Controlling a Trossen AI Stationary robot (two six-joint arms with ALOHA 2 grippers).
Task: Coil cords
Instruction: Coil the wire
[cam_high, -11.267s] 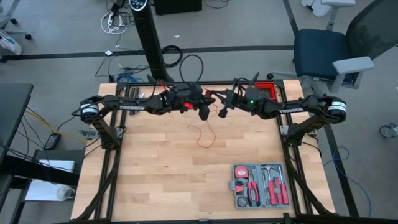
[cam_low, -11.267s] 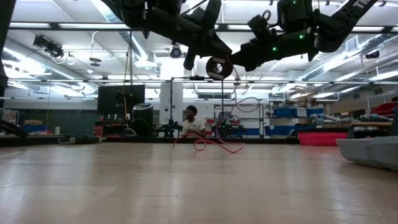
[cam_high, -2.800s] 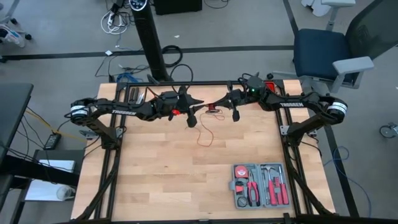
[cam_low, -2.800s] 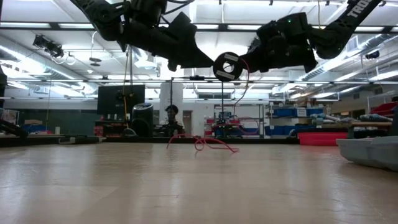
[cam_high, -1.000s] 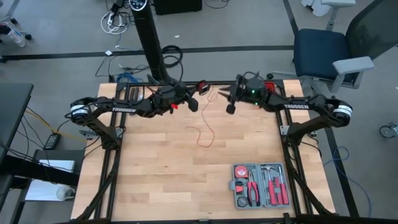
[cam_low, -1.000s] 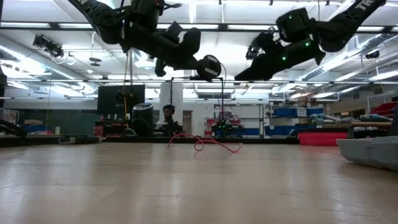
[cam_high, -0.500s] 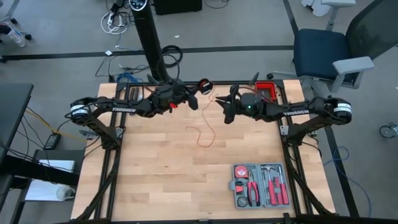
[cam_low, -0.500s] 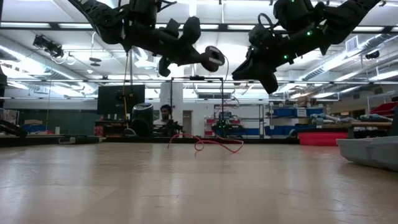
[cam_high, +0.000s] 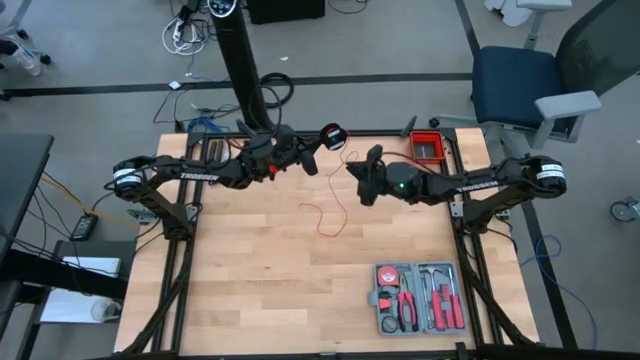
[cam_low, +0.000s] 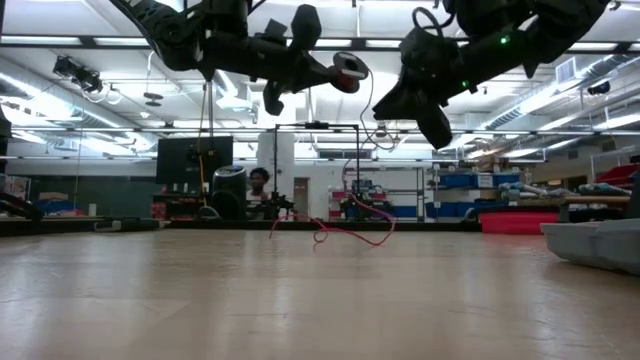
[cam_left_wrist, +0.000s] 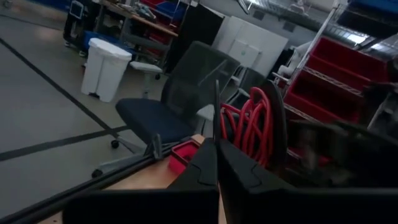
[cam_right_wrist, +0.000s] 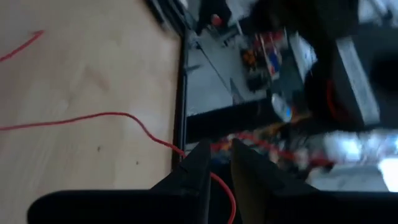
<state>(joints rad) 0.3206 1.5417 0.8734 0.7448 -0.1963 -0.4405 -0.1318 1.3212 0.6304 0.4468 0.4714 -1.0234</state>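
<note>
Red cord (cam_high: 325, 215) trails slack on the table; left pincer (cam_high: 318, 152), clamped on the spool (cam_high: 331, 136), has risen as the right pincer (cam_high: 366, 187), fingers slightly apart, dropped toward it.

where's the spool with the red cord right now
In the high view the spool is up near the table's far edge, about centre, held in the left gripper, with the right gripper close beside it. Loose red cord trails on the table below.
</note>
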